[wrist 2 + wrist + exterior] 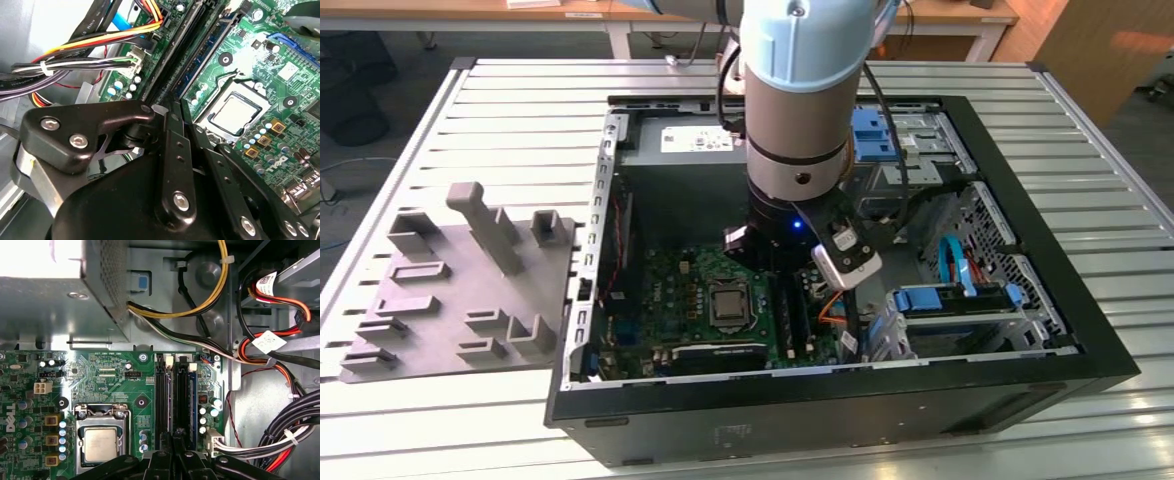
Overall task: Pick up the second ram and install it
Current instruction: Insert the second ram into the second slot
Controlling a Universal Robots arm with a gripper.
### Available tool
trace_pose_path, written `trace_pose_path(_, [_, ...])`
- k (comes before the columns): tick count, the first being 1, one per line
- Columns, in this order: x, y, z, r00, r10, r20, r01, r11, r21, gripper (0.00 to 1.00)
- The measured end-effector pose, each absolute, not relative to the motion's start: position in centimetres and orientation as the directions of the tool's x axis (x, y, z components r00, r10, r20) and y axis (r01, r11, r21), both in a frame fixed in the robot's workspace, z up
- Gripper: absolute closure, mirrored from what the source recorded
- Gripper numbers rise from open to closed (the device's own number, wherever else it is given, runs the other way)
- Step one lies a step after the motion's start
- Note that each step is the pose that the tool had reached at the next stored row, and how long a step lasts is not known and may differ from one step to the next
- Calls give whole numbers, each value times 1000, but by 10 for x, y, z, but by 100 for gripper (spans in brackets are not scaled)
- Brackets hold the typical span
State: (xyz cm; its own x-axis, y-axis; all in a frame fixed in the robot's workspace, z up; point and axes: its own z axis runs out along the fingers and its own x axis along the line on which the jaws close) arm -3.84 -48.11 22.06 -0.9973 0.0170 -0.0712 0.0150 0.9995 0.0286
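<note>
Black hand [175, 436] pinched over ram slots [175, 390]

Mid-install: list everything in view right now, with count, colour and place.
table: one, silver slats, under everything
computer case: one, black, open, on the table
parts fixture: one, grey, on the table, exterior view's left of the case
motherboard: one, green, inside the case
processor socket: one, silver, on the motherboard beside the RAM slots
RAM slots: one bank, black and blue, under the gripper
cable bundles: several; black, yellow, red; along the case wall
drive caddy: one, blue, case's exterior-view right
power supply: one, grey, case's far end in the exterior view
arm: one, grey, reaching down into the case
gripper: one, black, low over the RAM slots
</note>
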Motion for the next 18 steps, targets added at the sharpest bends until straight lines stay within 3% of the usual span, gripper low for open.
trace_pose_path(18, [-39, -481, 218, -997, 19, -71, 17, 999, 28, 87])
